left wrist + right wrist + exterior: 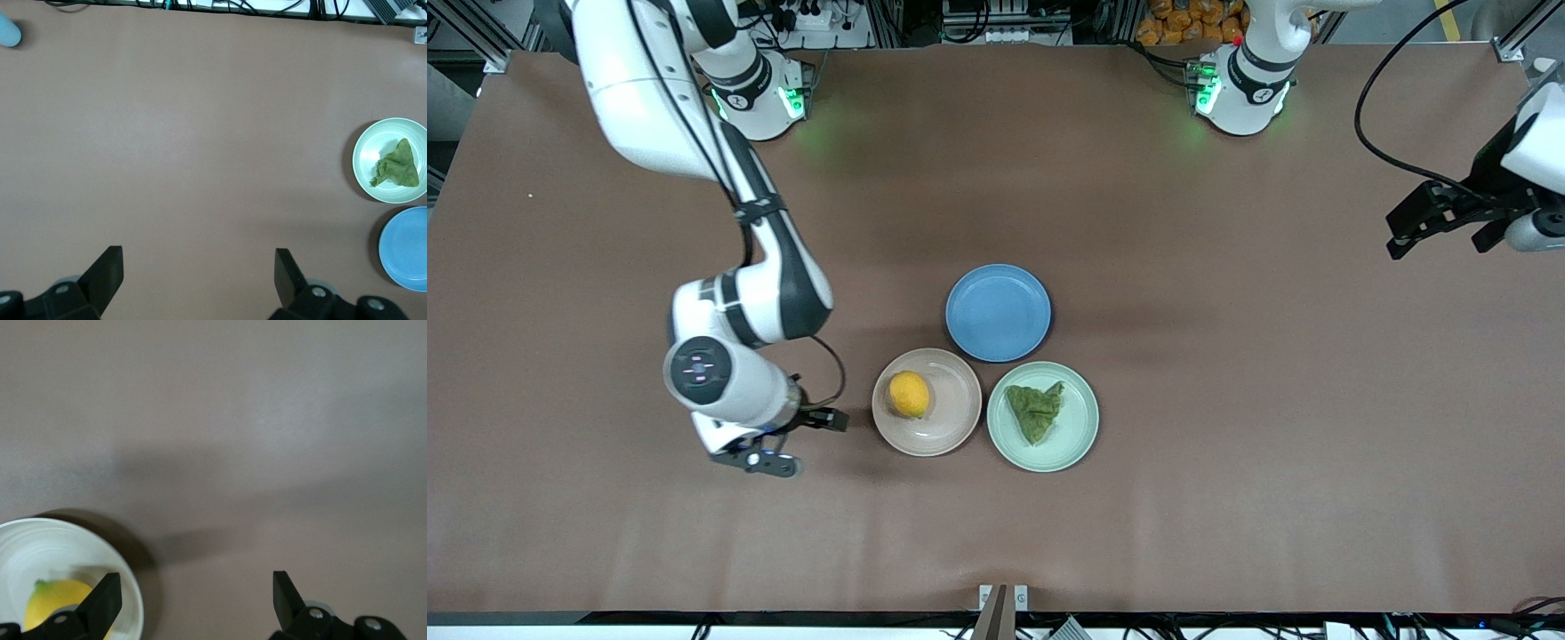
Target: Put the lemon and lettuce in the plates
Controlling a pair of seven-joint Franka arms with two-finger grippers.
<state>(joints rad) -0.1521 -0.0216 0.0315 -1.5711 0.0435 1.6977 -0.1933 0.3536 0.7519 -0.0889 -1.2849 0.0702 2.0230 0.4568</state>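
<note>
With the lemon (909, 394) and lettuce (1036, 410) plated, the right gripper (795, 439), released at the beige plate's (951, 427) nine o'clock, and the left gripper (1440, 222), released over the table's end, needed only clean retreats.

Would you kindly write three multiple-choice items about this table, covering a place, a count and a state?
1. The lemon lies in:
A. the blue plate
B. the beige plate
C. the mint plate

2. Plates on the table:
A. two
B. three
C. four

3. The right claw is:
A. open and empty
B. shut on the lettuce
C. shut on the lemon

Answers:
1 B, it sits in the beige plate.
2 B, beige, mint plate and blue plate.
3 A, its fingers stand apart beside the beige plate; the lettuce lies in the mint plate.
</note>
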